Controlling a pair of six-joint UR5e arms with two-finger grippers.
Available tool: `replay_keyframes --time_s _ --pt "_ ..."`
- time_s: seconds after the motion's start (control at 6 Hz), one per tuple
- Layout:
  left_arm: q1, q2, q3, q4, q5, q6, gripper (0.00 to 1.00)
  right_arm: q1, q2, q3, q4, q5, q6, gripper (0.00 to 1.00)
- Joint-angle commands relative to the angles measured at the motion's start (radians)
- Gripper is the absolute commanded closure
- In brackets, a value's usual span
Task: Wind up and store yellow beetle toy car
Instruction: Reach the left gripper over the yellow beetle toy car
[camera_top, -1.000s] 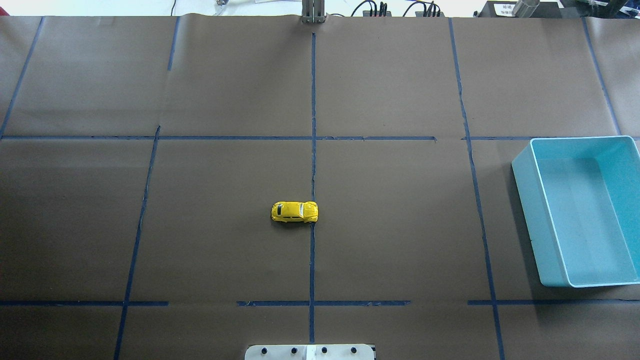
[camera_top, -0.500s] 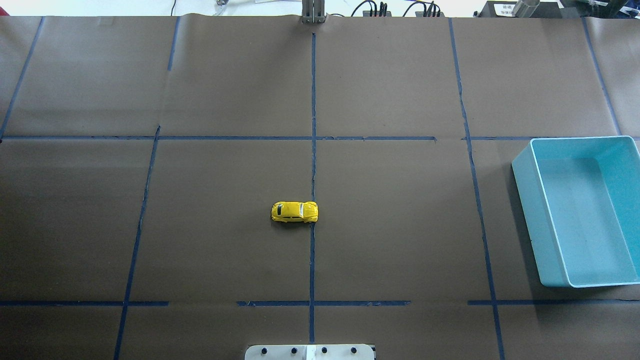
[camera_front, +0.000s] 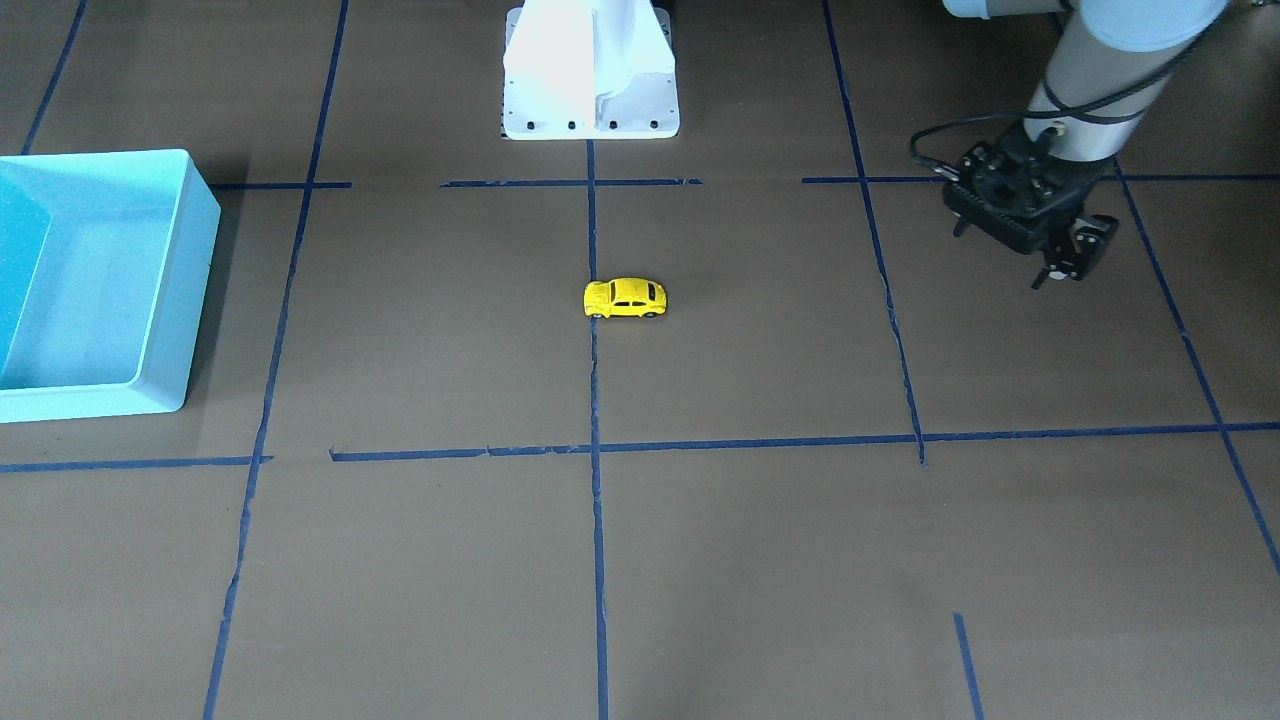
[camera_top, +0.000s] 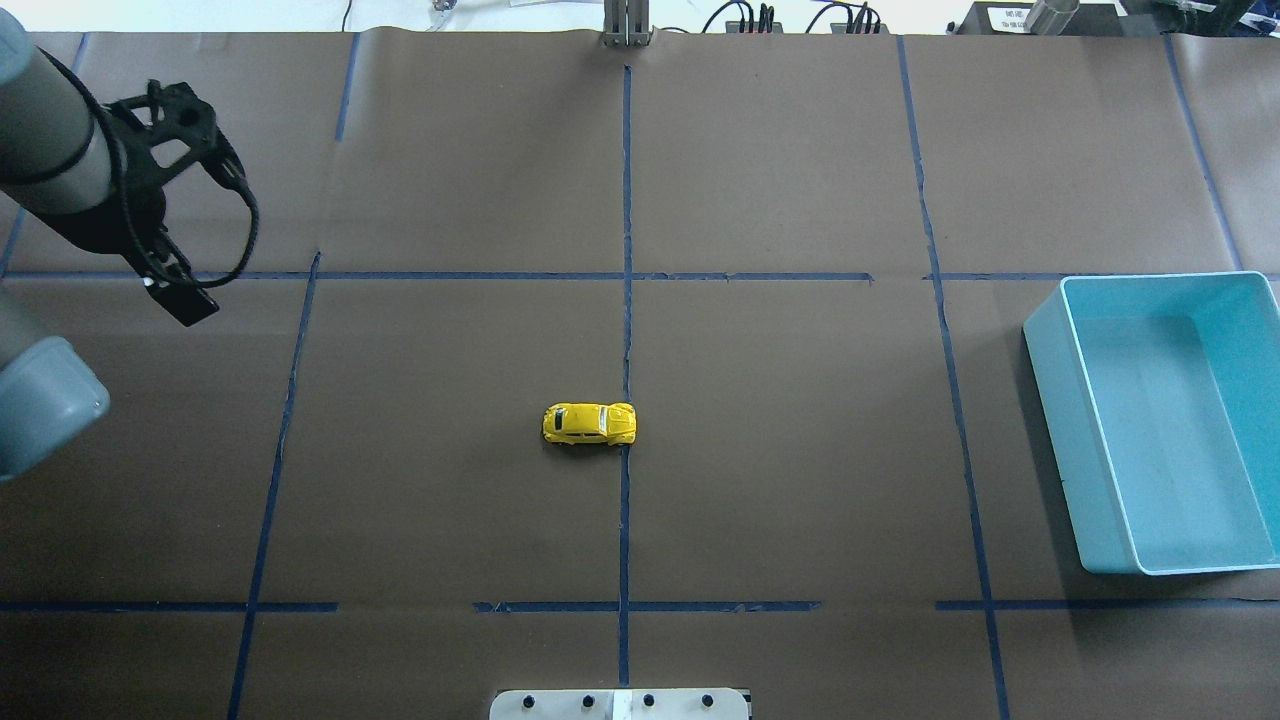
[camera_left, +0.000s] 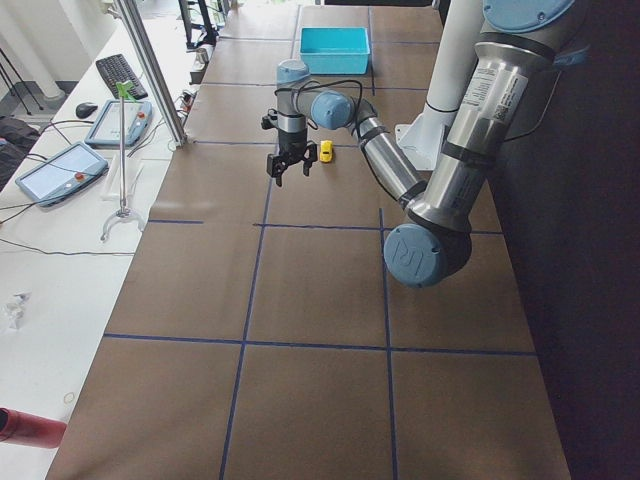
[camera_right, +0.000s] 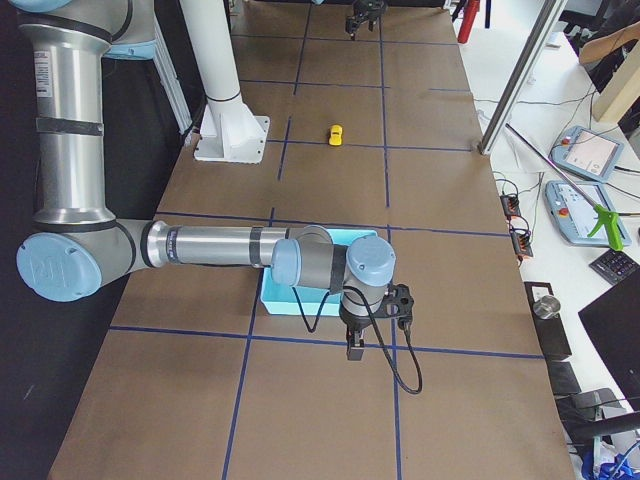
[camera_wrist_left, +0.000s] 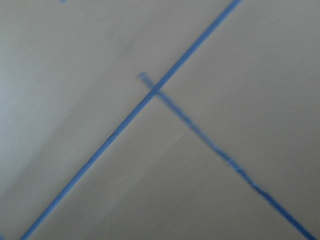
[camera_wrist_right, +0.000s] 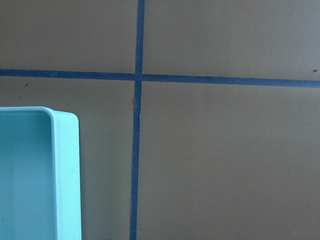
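Observation:
The yellow beetle toy car (camera_top: 589, 424) stands on its wheels near the table's middle, on the centre tape line. It also shows in the front view (camera_front: 625, 298) and both side views (camera_left: 326, 151) (camera_right: 336, 133). My left gripper (camera_top: 185, 300) hangs above the table far to the car's left, pointing down. It looks open and empty (camera_front: 1065, 270) (camera_left: 290, 172). The turquoise bin (camera_top: 1050, 400) sits empty at the right edge. My right gripper (camera_right: 352, 352) hovers just beyond the bin's outer corner (camera_wrist_right: 67, 175). It shows only in the right side view, so I cannot tell if it is open.
Brown paper with a grid of blue tape lines covers the table. The robot's white base plate (camera_top: 620, 705) sits at the near middle edge (camera_front: 590, 100). A metal post (camera_top: 627, 25) stands at the far middle edge. Tablets and cables lie on the side benches (camera_left: 60, 170).
My left arm and gripper have come into the overhead view at the upper left. The car and the bin have not moved.

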Motion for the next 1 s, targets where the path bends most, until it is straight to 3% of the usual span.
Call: replay_keyframes --time_s 0.0,0.17,0.33,0.67,0.83 --pt "0.223 -0.07 0.01 -0.009 0.035 0.097 0.0 0.0 0.0 0.0 0.0 0.0 0.002 0.0" --pt "0.301 -0.1 0.033 -0.028 0.078 0.136 0.0 0.0 0.0 0.0 0.0 0.0 0.0 0.0" --pt "0.311 -0.155 0.156 -0.149 0.093 0.297 0.0 0.0 0.0 0.0 0.0 0.0 0.0 0.0" --pt "0.329 -0.211 0.192 -0.218 0.104 0.299 0.0 0.0 0.0 0.0 0.0 0.0 0.0 0.0" --pt "0.335 -0.273 0.267 -0.224 0.103 0.273 0.0 0.0 0.0 -0.003 0.0 0.0 0.0 0.0"
